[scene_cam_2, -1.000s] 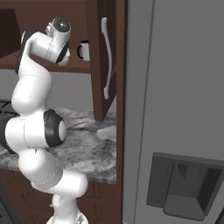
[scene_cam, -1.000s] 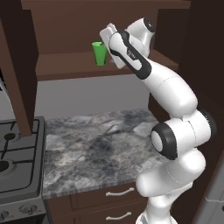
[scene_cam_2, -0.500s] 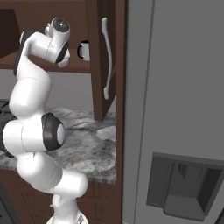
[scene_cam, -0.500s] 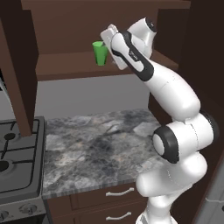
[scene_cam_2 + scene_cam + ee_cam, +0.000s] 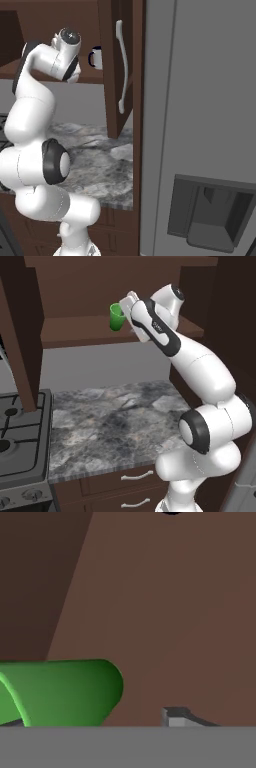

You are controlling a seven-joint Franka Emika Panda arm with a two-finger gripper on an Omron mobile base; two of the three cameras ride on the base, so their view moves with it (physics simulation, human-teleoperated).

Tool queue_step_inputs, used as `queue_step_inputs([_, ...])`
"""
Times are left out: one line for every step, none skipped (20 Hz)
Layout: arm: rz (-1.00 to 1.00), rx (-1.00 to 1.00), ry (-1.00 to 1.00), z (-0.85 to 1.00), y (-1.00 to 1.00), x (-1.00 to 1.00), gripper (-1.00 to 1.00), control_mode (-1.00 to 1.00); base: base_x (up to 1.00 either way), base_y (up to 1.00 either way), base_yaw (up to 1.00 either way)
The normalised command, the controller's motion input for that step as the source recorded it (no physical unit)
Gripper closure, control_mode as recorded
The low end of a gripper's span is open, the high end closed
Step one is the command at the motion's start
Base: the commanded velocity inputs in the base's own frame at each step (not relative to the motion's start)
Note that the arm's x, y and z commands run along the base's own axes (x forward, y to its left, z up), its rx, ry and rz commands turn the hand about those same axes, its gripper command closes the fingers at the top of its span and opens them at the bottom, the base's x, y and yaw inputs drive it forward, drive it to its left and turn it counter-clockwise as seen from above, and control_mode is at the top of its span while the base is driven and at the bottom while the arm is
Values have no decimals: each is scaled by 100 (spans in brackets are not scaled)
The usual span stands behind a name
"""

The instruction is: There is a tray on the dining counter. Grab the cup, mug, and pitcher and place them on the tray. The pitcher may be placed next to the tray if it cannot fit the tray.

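Note:
The green cup point(image 5: 117, 317) is tilted on the wooden shelf point(image 5: 75, 331) of an open wall cabinet. My gripper point(image 5: 127, 310) is at the cup's right side, at rim height. In the hand view the cup point(image 5: 60, 692) lies between my fingers, and a gap shows between it and the right fingertip point(image 5: 175, 717), so the jaws stand open around it. The white mug point(image 5: 97, 58) with a dark handle stands on the same shelf, to the right of my hand. The tray, the dining counter and the pitcher are out of view.
An open cabinet door point(image 5: 117, 65) hangs to the right of the mug, and another door point(image 5: 20, 331) stands to the left. Below lie a marbled worktop point(image 5: 115, 421) with drawers and a stove point(image 5: 15, 446). A grey fridge point(image 5: 200, 125) stands at the right.
My hand has moved a little right and down, and the jaws have narrowed around the green cup. The cup has tipped and shifted a little right; the mug has not moved.

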Motion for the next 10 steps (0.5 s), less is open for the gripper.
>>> queue_step_inputs([-1, 0, 0, -13, -1, 11, -100, -100, 0, 0, 0])
queue_step_inputs([-2, 0, 0, -3, 0, 22, -100, -100, 0, 0, 0])
queue_step_inputs([-3, 0, 0, 0, 0, 36, 100, -100, 0, 0, 0])
queue_step_inputs([-3, 0, 0, 0, 0, 36, 100, -100, 0, 0, 0])
queue_step_inputs([-1, 0, 0, 0, 0, 22, 100, -100, 0, 0, 0])
queue_step_inputs([-1, 0, -2, 0, 0, 22, 100, -100, 0, 0, 0])
queue_step_inputs([-1, 0, 0, 0, 0, 29, 100, -100, 0, 0, 0])
queue_step_inputs([-1, 0, 0, 0, 0, 23, 100, -100, 0, 0, 0])
queue_step_inputs([-1, 0, 0, 0, 0, 18, 100, -100, 0, 0, 0])
queue_step_inputs([-1, 0, 0, 0, 0, 8, 100, -100, 0, 0, 0])
